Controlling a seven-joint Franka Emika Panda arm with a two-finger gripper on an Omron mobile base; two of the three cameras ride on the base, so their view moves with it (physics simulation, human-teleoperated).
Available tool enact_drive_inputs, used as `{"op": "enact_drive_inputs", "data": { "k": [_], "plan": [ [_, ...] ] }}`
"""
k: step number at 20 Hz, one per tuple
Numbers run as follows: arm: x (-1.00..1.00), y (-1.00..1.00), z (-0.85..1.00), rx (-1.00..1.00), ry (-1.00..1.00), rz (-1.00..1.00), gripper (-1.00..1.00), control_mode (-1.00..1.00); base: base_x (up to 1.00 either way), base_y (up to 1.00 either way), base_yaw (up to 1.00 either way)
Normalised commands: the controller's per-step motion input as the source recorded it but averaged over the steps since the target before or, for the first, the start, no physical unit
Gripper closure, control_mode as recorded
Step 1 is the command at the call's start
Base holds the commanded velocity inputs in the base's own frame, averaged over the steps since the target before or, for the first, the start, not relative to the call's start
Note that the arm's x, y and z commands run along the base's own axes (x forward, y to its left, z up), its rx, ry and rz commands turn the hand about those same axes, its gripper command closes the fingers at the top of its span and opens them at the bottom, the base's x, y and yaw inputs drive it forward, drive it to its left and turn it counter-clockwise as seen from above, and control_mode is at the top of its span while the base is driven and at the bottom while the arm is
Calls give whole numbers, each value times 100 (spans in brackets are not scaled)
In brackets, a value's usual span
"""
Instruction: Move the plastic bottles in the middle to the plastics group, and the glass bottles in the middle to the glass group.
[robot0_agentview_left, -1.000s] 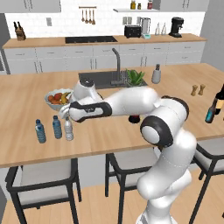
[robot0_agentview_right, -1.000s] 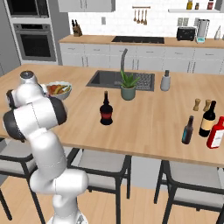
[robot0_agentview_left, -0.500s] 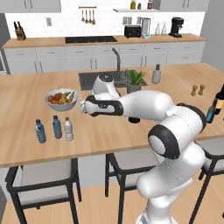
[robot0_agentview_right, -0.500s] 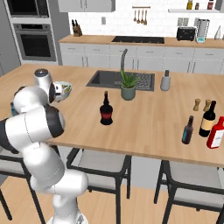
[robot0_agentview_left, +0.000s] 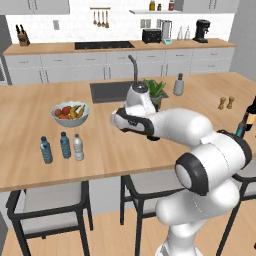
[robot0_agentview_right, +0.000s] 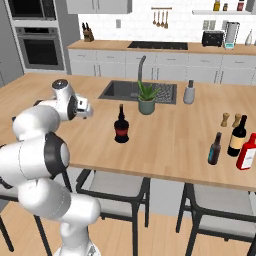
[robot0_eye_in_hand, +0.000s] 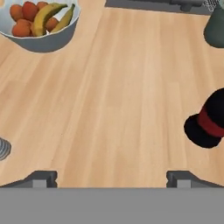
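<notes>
The white arm rises from the floor in front of the stools, bends at the elbow and reaches out level over the wooden counter (robot0_agentview_left: 30, 115), its hand turned down toward the boards. The gripper (robot0_eye_in_hand: 111, 178) hangs above bare wood with its two dark fingertips (robot0_eye_in_hand: 41, 178) spread wide apart and nothing between them. Near the counter's front edge on the left, three small bottles stand upright in a row: two blue-tinted bottles (robot0_agentview_left: 46, 150) side by side and, just beside them on the right, the clear-whitish bottle (robot0_agentview_left: 78, 147), all with caps pointing straight up. Out in the middle of the counter stands the squat dark bottle (robot0_agentview_right: 120, 125) with its red label, upright, narrow neck pointing to the ceiling; from the hand camera it shows at the right edge as a dark round body with a red band. Further back on the left sits a fruit bowl (robot0_agentview_left: 71, 113) holding bananas and oranges. Toward the right end, the slim teal bottle (robot0_agentview_right: 215, 148) stands upright near the tall wine bottle (robot0_agentview_right: 237, 136), with a red bottle (robot0_agentview_right: 246, 151) just beside that. Behind them are two small shakers (robot0_agentview_right: 230, 120), and by the sink (robot0_agentview_right: 134, 91) a potted plant (robot0_agentview_right: 147, 98).
</notes>
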Motion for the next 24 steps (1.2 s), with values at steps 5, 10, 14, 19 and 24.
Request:
{"op": "enact_drive_inputs", "data": {
  "k": [5,10,14,19,24],
  "plan": [
    [1,-80,13,-1,5,-31,-100,-100,0,0,0],
    [1,-78,14,0,3,-24,-100,-100,0,0,0],
    [9,-76,18,1,1,-15,-100,-100,0,0,0],
    [36,-47,9,1,6,-3,-100,-100,0,0,0],
    [43,-16,0,5,0,6,-100,-100,0,0,0]
  ]
}}
